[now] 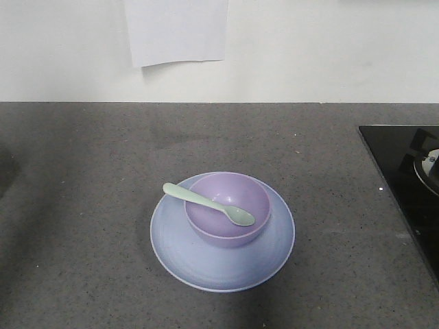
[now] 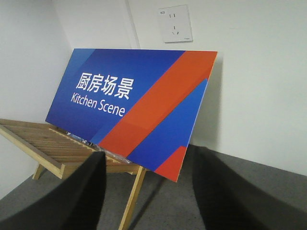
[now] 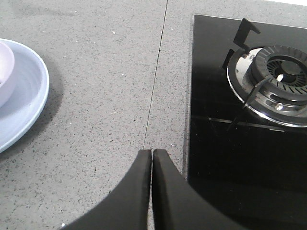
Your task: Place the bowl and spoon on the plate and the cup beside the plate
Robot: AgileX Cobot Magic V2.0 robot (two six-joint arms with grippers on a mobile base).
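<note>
spoon across bowl, on plate

Your right gripper sits pinched w/ nothing in it over grey counter; plate w/ bowl at left, stove burner at right.

The blue-orange sign board reads "厨房场景 Kitchen Scene".
</note>
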